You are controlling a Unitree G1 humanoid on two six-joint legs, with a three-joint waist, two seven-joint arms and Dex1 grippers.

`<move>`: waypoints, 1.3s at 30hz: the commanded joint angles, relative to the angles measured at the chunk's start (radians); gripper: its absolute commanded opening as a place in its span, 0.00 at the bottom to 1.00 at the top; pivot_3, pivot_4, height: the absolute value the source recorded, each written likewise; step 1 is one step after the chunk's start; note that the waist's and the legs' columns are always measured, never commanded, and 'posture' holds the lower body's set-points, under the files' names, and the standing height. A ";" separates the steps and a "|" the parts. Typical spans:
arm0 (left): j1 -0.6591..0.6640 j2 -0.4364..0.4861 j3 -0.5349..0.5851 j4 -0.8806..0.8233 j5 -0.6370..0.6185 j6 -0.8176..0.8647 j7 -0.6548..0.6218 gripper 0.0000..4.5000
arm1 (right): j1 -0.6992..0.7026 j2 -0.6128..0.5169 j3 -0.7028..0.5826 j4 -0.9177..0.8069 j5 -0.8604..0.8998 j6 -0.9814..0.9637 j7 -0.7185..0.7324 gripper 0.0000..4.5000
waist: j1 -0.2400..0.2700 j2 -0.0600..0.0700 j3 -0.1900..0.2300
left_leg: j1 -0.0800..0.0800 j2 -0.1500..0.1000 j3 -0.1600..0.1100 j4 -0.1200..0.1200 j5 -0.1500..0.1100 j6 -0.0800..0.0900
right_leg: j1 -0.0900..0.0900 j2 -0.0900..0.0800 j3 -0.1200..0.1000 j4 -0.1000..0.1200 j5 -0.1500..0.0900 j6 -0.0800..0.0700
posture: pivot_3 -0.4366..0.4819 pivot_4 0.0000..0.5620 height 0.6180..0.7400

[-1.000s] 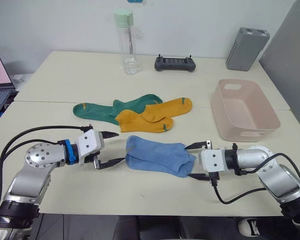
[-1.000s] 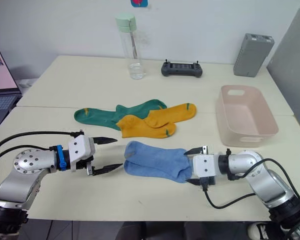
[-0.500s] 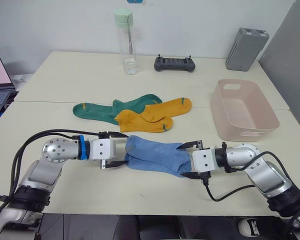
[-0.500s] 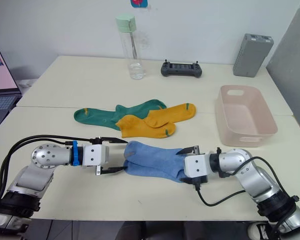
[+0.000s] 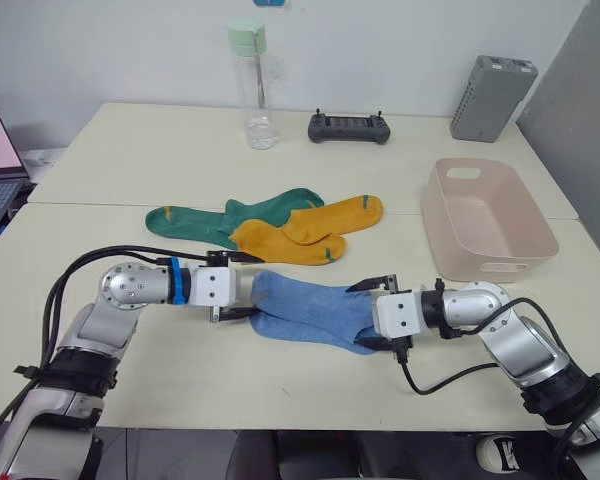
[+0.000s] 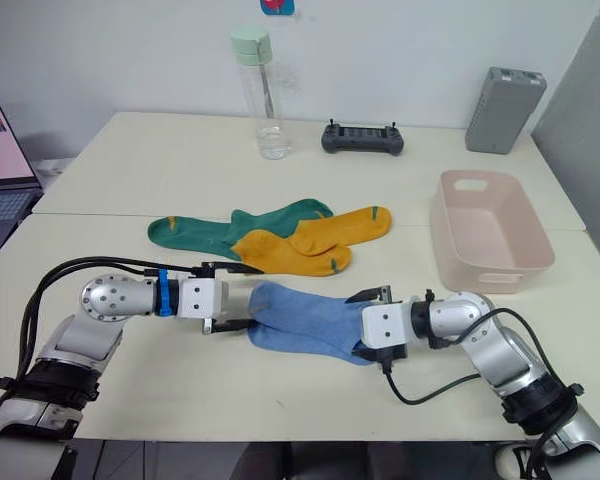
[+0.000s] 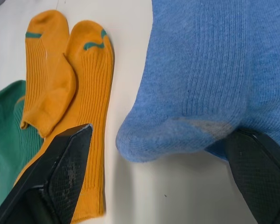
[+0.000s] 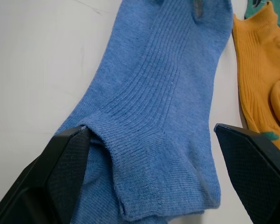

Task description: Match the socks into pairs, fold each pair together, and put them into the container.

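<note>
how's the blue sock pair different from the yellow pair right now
The blue pair lies nearest the robot, with the open left gripper around one end and the open right gripper around the other; the yellow pair lies farther back, untouched. The yellow socks overlap the green socks and carry green marks; the blue ones carry small grey marks and lie apart. Both pairs lie flat on the table, outside the container.

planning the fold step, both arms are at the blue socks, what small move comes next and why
Probably close both grippers: the left gripper and right gripper each straddle an end of the stacked blue socks, open, with fabric already between their fingers, so gripping would let the pair be folded.
</note>
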 commanded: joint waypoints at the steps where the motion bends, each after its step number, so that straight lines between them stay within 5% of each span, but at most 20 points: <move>1: -0.016 -0.008 -0.008 -0.009 -0.022 -0.021 -0.018 1.00 | -0.008 -0.003 0.002 -0.021 -0.007 -0.035 0.009 0.96 | 0.000 0.000 0.000 | 0.000 0.000 0.000 0.000 0.000 0.000 | 0.000 0.000 0.000 0.000 0.000 0.000 | 0.48 0.27 1.00; 3: -0.017 -0.008 -0.012 -0.012 -0.029 -0.025 -0.035 1.00 | -0.012 -0.004 0.009 -0.019 -0.008 -0.043 0.014 0.88 | 0.000 0.000 0.000 | 0.000 0.000 0.000 0.000 0.000 0.000 | 0.000 0.000 0.000 0.000 0.000 0.000 | 0.48 0.27 1.00; 7: -0.013 -0.009 -0.015 -0.018 -0.038 -0.026 -0.057 1.00 | -0.014 0.004 0.020 -0.015 -0.008 -0.044 0.023 0.57 | 0.000 0.000 0.000 | 0.000 0.000 0.000 0.000 0.000 0.000 | 0.000 0.000 0.000 0.000 0.002 -0.003 | 0.48 0.27 1.00; 10: -0.009 -0.010 -0.014 -0.029 -0.046 -0.024 -0.068 0.88 | -0.011 0.010 0.014 -0.020 -0.001 -0.041 0.028 0.35 | 0.000 0.000 0.000 | 0.000 0.000 0.000 0.000 0.000 0.000 | 0.000 0.000 0.000 0.000 0.002 -0.003 | 0.48 0.27 1.00; 15: -0.002 -0.003 -0.008 -0.050 -0.076 -0.003 -0.098 0.53 | -0.008 0.008 -0.012 -0.026 0.040 -0.023 0.041 0.00 | 0.000 0.000 0.000 | 0.000 0.000 0.000 0.001 0.000 0.000 | 0.001 0.000 0.000 0.000 0.002 -0.003 | 0.48 0.27 1.00; 23: 0.010 0.003 0.020 -0.090 -0.147 0.115 -0.122 0.01 | 0.003 0.022 -0.086 -0.043 0.149 0.073 0.029 0.00 | -0.001 0.000 0.000 | 0.000 0.000 -0.001 0.003 0.000 0.000 | 0.001 0.000 0.000 0.001 0.003 -0.002 | 0.48 0.27 1.00; 30: 0.008 -0.003 0.064 -0.171 -0.242 0.304 -0.106 0.01 | 0.004 0.062 -0.176 -0.102 0.278 0.247 -0.018 0.00 | -0.004 0.000 0.000 | 0.000 0.000 -0.001 0.005 0.000 0.000 | 0.001 0.000 0.000 0.004 0.003 -0.002 | 0.48 0.27 1.00; 36: -0.006 0.021 0.125 -0.361 -0.450 0.727 -0.087 0.01 | -0.007 0.079 -0.287 -0.185 0.460 0.465 -0.056 0.00 | -0.007 0.000 0.000 | 0.000 0.000 -0.002 0.010 0.000 0.000 | 0.001 0.001 -0.001 0.009 0.000 0.002 | 0.48 0.27 1.00; 39: 0.012 0.085 0.173 -0.499 -0.617 0.992 -0.092 0.01 | -0.006 0.064 -0.385 -0.302 0.712 0.723 -0.086 0.00 | -0.008 0.000 0.000 | -0.001 0.000 -0.003 0.011 0.000 0.000 | 0.001 0.001 0.000 0.011 0.000 0.002 | 0.48 0.27 1.00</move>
